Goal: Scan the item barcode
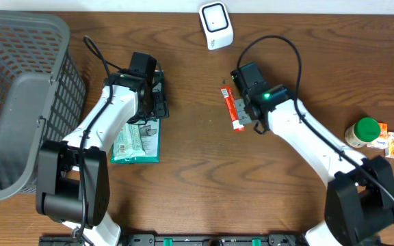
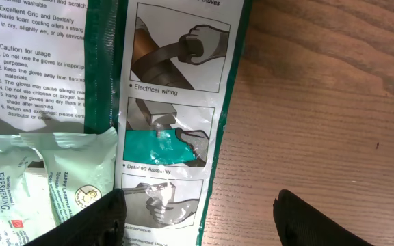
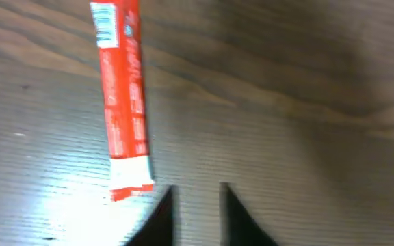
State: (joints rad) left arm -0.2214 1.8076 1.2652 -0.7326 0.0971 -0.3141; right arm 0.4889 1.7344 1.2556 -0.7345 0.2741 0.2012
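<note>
The red stick packet [image 1: 233, 109] lies flat on the wooden bench [image 1: 183, 184], right of centre, with its long side running roughly toward the white scanner [image 1: 216, 25], which stands near the far edge of the bench, apart from the packet. In the right wrist view a barcode label shows at the far end of the packet and a white strip at its near end. The right tool [image 3: 195, 213] hovers just beside that near end, to its right; its two fingers [image 3: 161, 217] stand a little apart with only bare wood between them, and they do not touch the packet. Well to the left, the left tool [image 2: 197, 219] hangs with its fingers spread wide and nothing gripped, over a printed glove package [image 2: 176, 102] with drawings of gloved hands. A pale green wipes packet [image 2: 40, 181] lies partly over that package's edge. At the left edge of the bench stands a grey mesh basket [image 1: 67, 89]. Near the right edge stands a bottle with a green lid [image 1: 364, 132], with small orange packets [image 1: 392, 144] just beside it
</note>
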